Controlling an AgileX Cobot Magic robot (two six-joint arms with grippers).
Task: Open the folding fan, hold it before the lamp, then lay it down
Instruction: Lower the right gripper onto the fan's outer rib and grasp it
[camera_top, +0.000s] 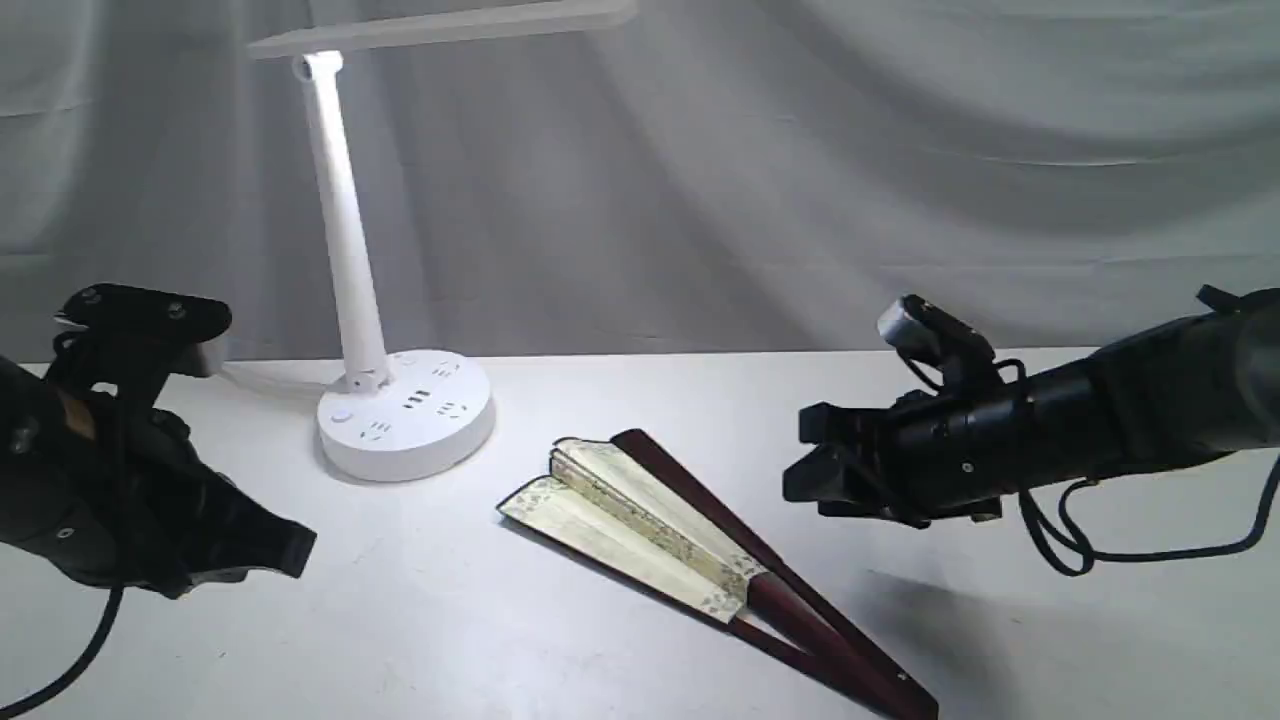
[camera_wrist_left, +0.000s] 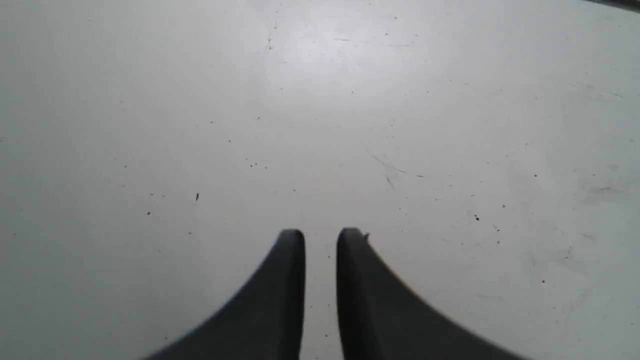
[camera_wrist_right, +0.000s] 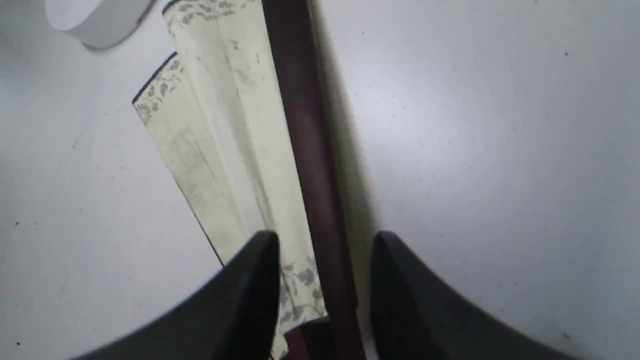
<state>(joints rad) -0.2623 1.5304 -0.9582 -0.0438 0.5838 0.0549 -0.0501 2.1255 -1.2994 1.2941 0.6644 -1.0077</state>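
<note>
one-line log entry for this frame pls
fan: flat on table, barely spread | lamp: behind | right hand: open above guard | left hand: empty, nearly shut

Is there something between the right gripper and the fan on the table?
Nothing visible. The right gripper hangs open above the fan, its fingers on either side of the dark outer rib, with only air between. The lamp stands off to the side.

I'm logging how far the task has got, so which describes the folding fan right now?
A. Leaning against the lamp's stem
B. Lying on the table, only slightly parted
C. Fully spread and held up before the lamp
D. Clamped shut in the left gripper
B: the folding fan lies flat on the table, a few pleats showing, with the right gripper open above its guard and the lamp apart.
</note>
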